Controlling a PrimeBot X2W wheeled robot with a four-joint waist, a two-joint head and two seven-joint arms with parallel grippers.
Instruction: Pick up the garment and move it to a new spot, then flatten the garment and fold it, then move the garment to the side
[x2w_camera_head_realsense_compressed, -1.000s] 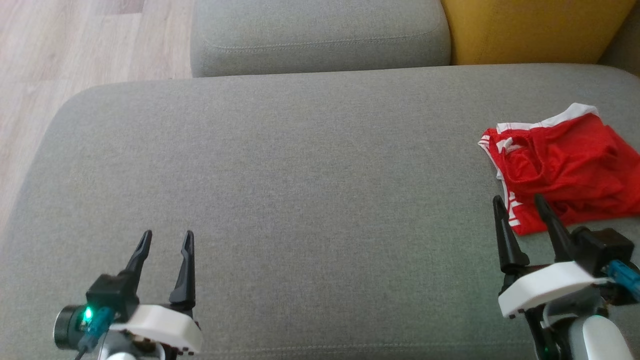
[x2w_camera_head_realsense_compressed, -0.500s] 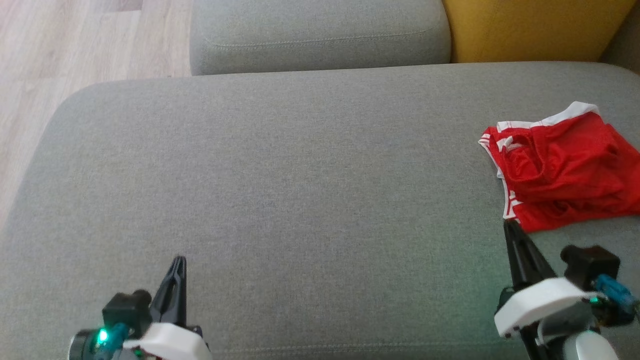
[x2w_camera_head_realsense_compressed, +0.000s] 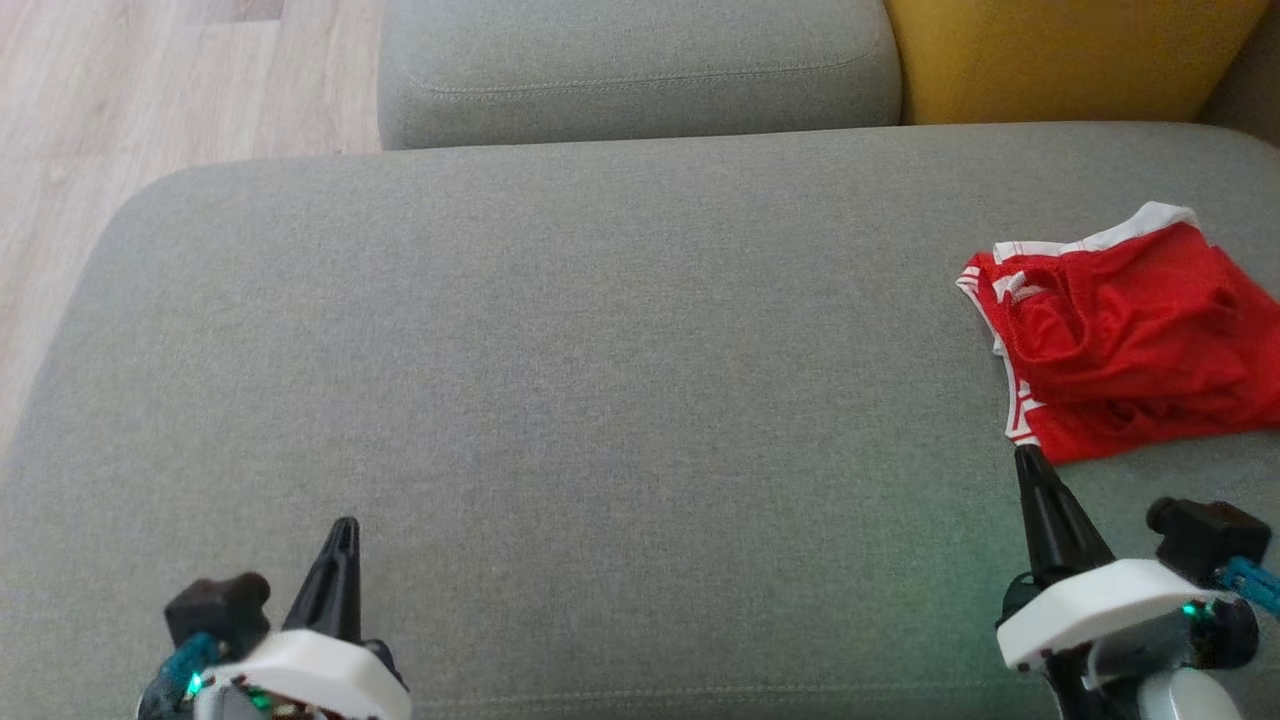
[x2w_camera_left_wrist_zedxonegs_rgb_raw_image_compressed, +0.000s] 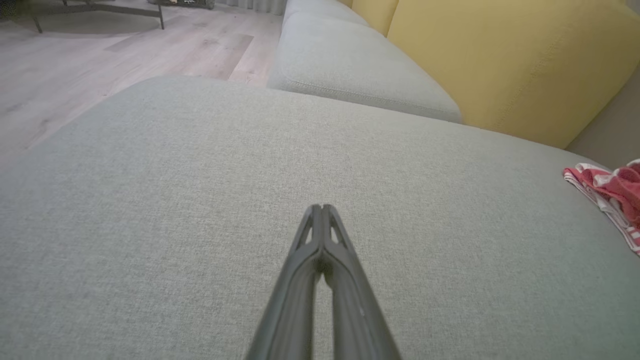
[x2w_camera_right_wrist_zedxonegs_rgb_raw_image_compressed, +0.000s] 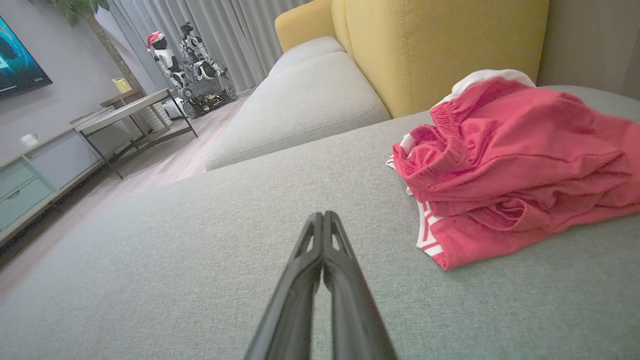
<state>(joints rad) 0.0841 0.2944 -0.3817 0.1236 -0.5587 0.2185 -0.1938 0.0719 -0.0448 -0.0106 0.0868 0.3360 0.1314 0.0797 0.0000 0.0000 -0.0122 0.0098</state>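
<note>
While the red garment (x2w_camera_head_realsense_compressed: 1120, 340) lies crumpled at the right end of the grey sofa seat (x2w_camera_head_realsense_compressed: 600, 350), with white trim along its far edge and white stripes at its near left corner, neither arm holds it; the left gripper (x2w_camera_head_realsense_compressed: 343, 530) sits at the lower left of the head view, over bare grey fabric and well apart from the garment, its jaws pressed together into one dark point with nothing between them; the right gripper (x2w_camera_head_realsense_compressed: 1027, 458) sits at the lower right, its jaws likewise pressed together and empty, the tip just beside the garment's striped corner; in the right wrist view the closed fingers (x2w_camera_right_wrist_zedxonegs_rgb_raw_image_compressed: 320, 260) point over the seat to the left of the cloth, clear of its hem; in the left wrist view the garment's edge lies far off at the right border; the yellow back cushion (x2w_camera_head_realsense_compressed: 1060, 60) stands behind the garment, a second grey cushion (x2w_camera_head_realsense_compressed: 640, 70) adjoins the seat at the back, and pale wooden floor (x2w_camera_head_realsense_compressed: 150, 100) shows beyond the seat's left end.
</note>
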